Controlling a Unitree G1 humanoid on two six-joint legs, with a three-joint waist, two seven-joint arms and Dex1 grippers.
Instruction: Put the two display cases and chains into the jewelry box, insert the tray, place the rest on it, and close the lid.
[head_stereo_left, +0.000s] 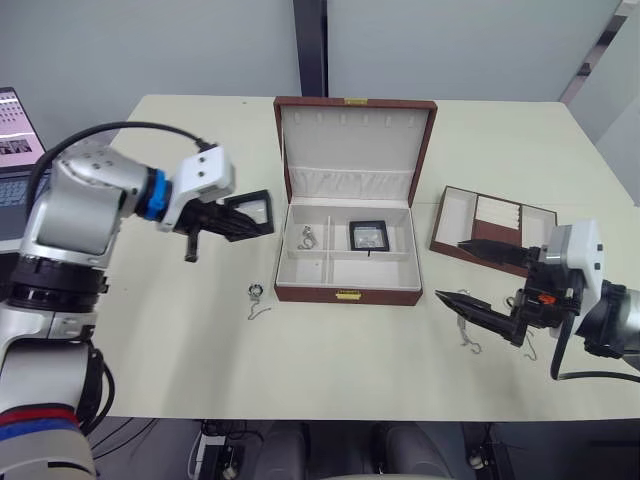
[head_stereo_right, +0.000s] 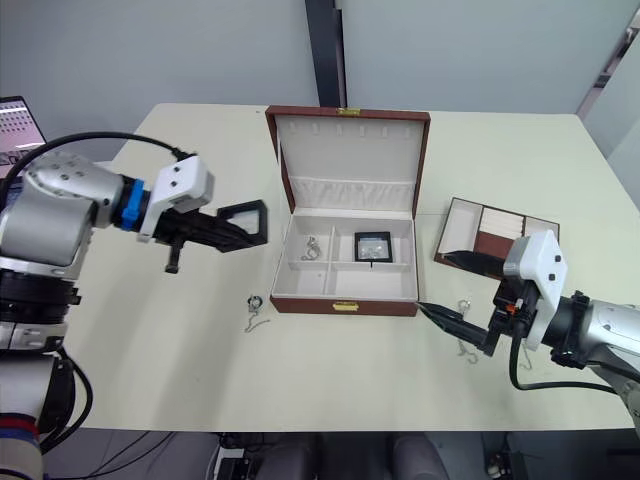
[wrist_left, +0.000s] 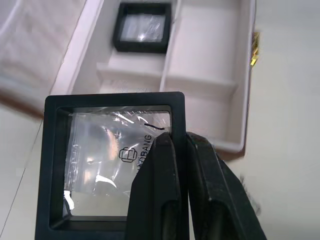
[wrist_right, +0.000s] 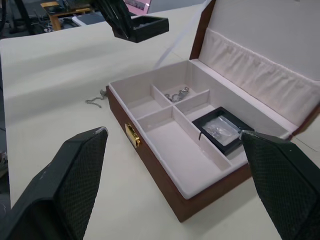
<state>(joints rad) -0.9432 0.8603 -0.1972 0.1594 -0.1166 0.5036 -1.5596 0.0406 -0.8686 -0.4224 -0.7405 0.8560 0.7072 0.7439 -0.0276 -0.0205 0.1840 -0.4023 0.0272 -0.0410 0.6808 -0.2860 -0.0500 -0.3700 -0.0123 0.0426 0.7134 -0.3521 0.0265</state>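
On the display case (wrist_left: 107, 165) pinched by the left end effector (wrist_left: 182, 150), partial print "BANG".

"BANG" on display case (wrist_left: 100, 165) film

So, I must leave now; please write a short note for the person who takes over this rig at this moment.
Left gripper: shut on a display case, held in the air beside the jewelry box.
Right gripper: open, holding nothing, over the table near two silver chains.
Done: lid up; the other display case and one chain lie in the box.
Left: put in the held case and the chain left of the box, insert the tray, lay the two chains on it, close the lid.
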